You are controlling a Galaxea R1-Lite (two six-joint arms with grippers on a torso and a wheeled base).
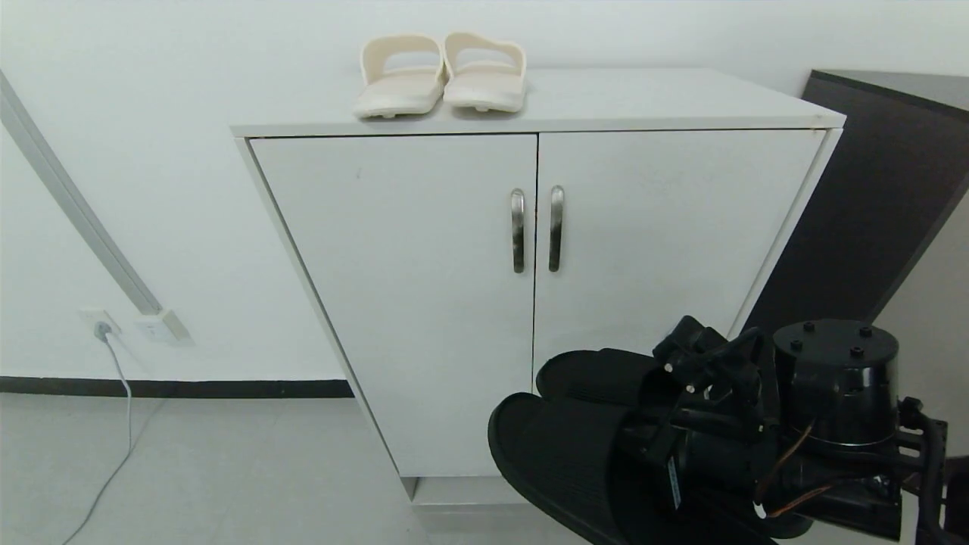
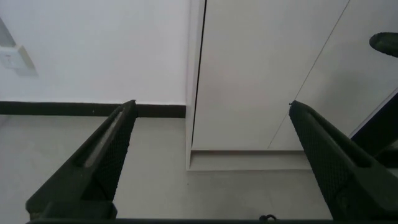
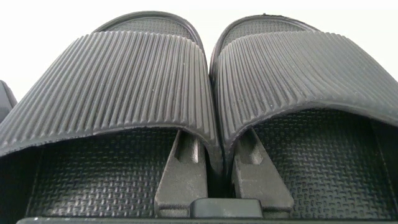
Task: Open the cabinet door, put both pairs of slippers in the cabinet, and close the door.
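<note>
Now the right gripper (image 3: pixel 216 142) clamps the black slippers (image 1: pixel 560 446) before the closed cabinet (image 1: pixel 424 303), left gripper (image 2: pixel 211 107) spread wide, cream pair (image 1: pixel 443 76) on top.

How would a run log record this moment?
cabinet doors: shut | cream slippers: on cabinet top | right end effector: shut on black slippers | left end effector: open

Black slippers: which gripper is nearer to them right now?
Right. The right gripper pinches the black slippers together, one finger inside each; the left gripper hangs open, apart from them, facing the foot of the cabinet.
</note>
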